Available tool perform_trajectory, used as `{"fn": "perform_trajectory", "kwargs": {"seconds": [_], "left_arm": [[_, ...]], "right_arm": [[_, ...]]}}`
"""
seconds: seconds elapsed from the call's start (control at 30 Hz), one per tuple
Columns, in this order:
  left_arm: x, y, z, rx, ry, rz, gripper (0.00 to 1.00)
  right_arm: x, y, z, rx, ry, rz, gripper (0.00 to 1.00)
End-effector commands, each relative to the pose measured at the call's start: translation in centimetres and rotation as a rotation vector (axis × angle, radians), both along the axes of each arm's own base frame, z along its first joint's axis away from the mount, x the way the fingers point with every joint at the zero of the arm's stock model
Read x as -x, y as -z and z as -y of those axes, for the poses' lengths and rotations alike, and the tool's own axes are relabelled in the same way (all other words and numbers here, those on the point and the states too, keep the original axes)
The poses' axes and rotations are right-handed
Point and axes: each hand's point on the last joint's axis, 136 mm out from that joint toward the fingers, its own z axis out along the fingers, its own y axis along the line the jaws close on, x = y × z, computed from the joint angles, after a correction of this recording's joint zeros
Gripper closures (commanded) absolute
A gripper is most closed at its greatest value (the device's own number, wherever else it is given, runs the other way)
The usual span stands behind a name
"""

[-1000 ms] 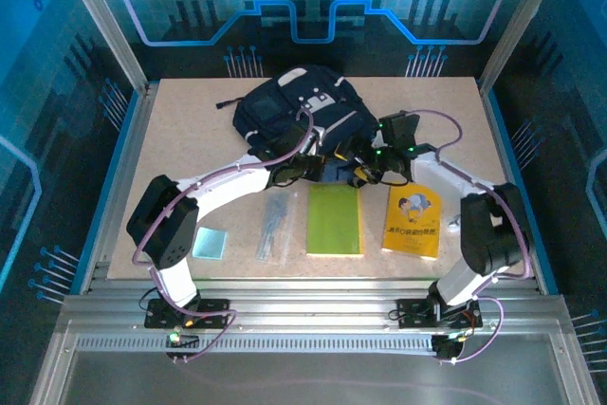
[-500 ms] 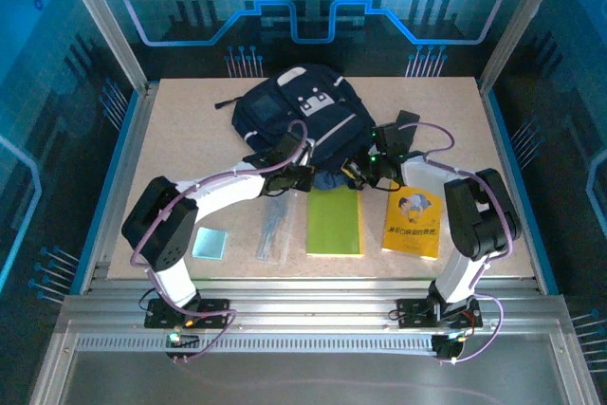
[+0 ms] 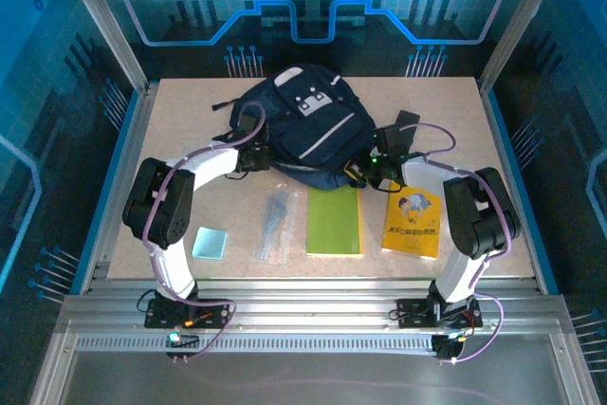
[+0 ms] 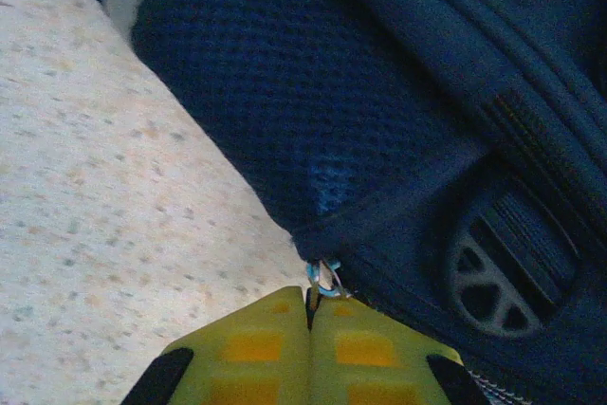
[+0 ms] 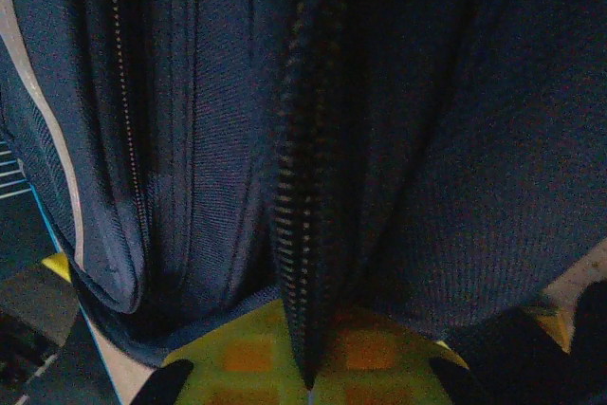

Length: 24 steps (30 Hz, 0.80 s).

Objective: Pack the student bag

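Two grippers pinch the student bag [image 3: 305, 125], which lies at the back of the table [image 3: 171, 130]. The left gripper [image 4: 310, 299] squeezes the zipper ring [image 4: 324, 277]; the right gripper [image 5: 308, 334] squeezes a zipper fold [image 5: 296, 225]. Opening step, I think: next, let the ring go.

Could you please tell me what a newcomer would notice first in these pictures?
The big navy student bag sits far-centre on the table. The left end effector is shut on its zipper pull, the right end effector on a zippered fold. A green book and a yellow book lie nearer.
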Motion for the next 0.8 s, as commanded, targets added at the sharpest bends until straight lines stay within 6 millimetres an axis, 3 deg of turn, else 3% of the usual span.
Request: {"fn": "perform_trajectory", "kwargs": {"seconds": [0.0, 0.07, 0.13, 0.2, 0.23, 0.37, 0.5, 0.63, 0.77], "left_arm": [[-0.8, -2.1, -5.2, -0.111, -0.163, 0.024, 1.00], [-1.0, -2.9, -4.9, -0.095, -0.157, 0.041, 0.99], [-0.8, -3.7, -4.1, -0.049, -0.139, 0.050, 0.75], [-0.5, -4.8, -3.1, -0.019, -0.116, 0.068, 0.48], [-0.3, -5.3, -2.6, -0.016, -0.101, 0.077, 0.42], [0.8, -7.9, -0.2, -0.025, -0.035, 0.129, 0.22], [2.4, -9.3, 4.1, 0.076, 0.055, 0.137, 0.20], [4.7, -9.7, 7.7, 0.131, 0.126, 0.114, 0.24], [7.8, -8.7, 11.9, 0.318, 0.178, 0.034, 0.34]], "right_arm": [[-1.1, 1.1, 2.8, 0.084, 0.054, 0.013, 1.00], [-1.8, -0.4, 1.3, 0.024, -0.015, 0.064, 1.00], [-2.4, -2.6, -0.5, -0.032, -0.101, 0.124, 1.00], [-2.4, -4.7, -1.4, -0.062, -0.168, 0.165, 0.90], [-2.2, -5.5, -1.6, -0.067, -0.187, 0.181, 0.87], [-0.8, -8.9, -0.7, -0.006, -0.252, 0.231, 0.44], [1.7, -9.8, 1.9, 0.151, -0.287, 0.208, 0.31], [5.1, -8.7, 3.8, 0.227, -0.305, 0.140, 0.27], [8.5, -6.6, 4.6, 0.244, -0.328, 0.052, 0.27]]}}
